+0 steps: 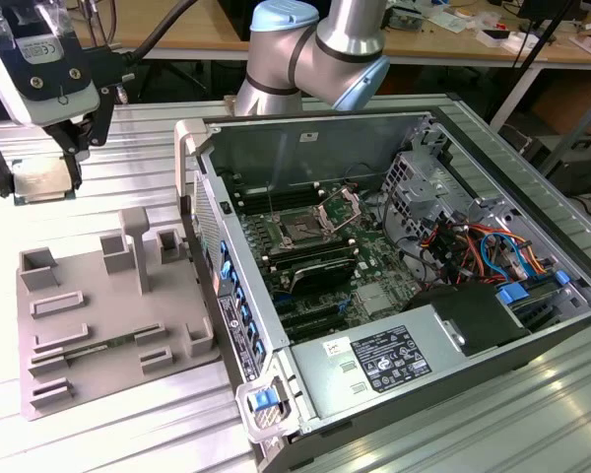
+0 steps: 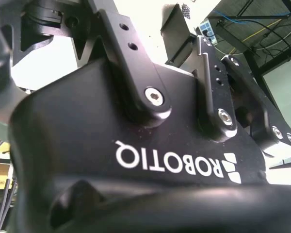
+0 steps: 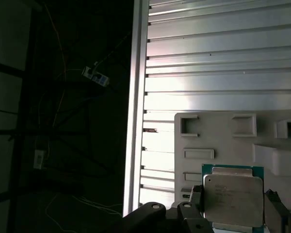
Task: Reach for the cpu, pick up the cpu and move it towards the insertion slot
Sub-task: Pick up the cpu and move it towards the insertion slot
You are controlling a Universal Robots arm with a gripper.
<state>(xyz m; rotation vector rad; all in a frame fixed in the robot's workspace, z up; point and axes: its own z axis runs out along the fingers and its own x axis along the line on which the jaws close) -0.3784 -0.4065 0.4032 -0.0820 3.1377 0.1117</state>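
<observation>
The cpu is a small square chip with a pale metal top and a green edge. It hangs above the slatted table at the exterior view's far left. My gripper is shut on it, one black finger on each side. In the first wrist view the cpu sits between the fingers, above the grey tray. The insertion slot lies inside the open computer case, well off toward the exterior view's right, with its shiny frame hinged up. The second wrist view looks at the gripper's black body.
A grey plastic tray with raised frames and a post lies on the table below the gripper. The open case's wall stands between tray and slot. Inside are memory slots, a drive cage, cables and a power supply.
</observation>
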